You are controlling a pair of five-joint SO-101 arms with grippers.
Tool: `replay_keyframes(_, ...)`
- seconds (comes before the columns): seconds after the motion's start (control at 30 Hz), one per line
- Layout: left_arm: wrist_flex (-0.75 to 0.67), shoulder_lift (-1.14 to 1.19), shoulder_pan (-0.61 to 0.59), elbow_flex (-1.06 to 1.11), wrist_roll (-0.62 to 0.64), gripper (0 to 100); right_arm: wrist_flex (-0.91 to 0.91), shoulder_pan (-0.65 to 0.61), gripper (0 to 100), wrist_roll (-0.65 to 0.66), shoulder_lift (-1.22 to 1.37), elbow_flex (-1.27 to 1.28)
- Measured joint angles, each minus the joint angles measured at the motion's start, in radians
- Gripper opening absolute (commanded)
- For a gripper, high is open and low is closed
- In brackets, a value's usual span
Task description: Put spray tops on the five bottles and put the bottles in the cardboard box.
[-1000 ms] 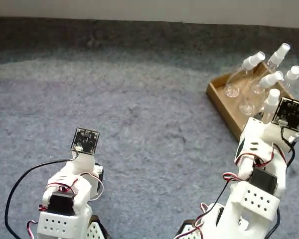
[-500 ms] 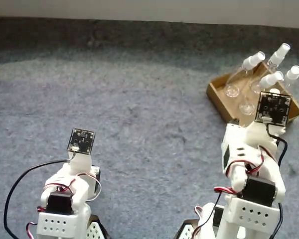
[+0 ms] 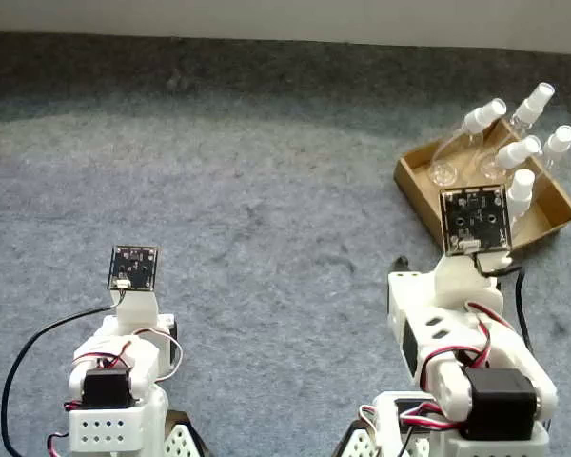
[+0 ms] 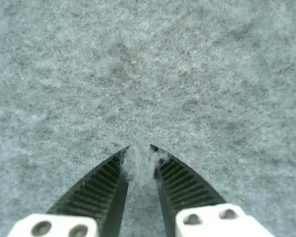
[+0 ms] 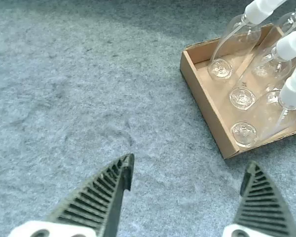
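High view showed the right arm drawn back, nearer and leftward, off the box (image 3: 411, 186) at far right, where all five bottles (image 3: 514, 152) sat with spray tops on. The right gripper (image 5: 190, 163) was spread wide and empty. The left gripper (image 4: 139, 148), shifted slightly left, was almost pressed together on nothing. The task looked finished.

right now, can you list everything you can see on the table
bottles: five, clear with white spray tops, in the cardboard box
cardboard box: one, brown, far right of the table
table cover: one, grey felt, under everything
left arm, right arm: two, white, near edge
left pincer: one, black, nearly shut, empty, over bare felt
right pincer: one, black, open, empty, over felt beside the box
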Motion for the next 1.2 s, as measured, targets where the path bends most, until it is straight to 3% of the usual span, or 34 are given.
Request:
replay_keyframes(0.27, 0.0, 0.0, 0.0, 0.0, 0.0, 1, 0.135, -0.017, 28.3, 0.002, -0.157, -0.187)
replay_keyframes(0.5, 0.0, 0.0, -0.009, 0.0, 0.002, 1, 0.066, -0.02, 0.0, 0.002, -0.281, -0.104)
replay_keyframes(1.0, 0.0, 0.0, -0.009, 0.0, 0.0, 1, -0.018, -0.023, 0.5, 0.002, -0.591, 0.282)
replay_keyframes(1.2, 0.0, 0.0, -0.009, 0.0, 0.0, 1, -0.038, -0.026, 0.5, 0.002, -0.595, 0.43)
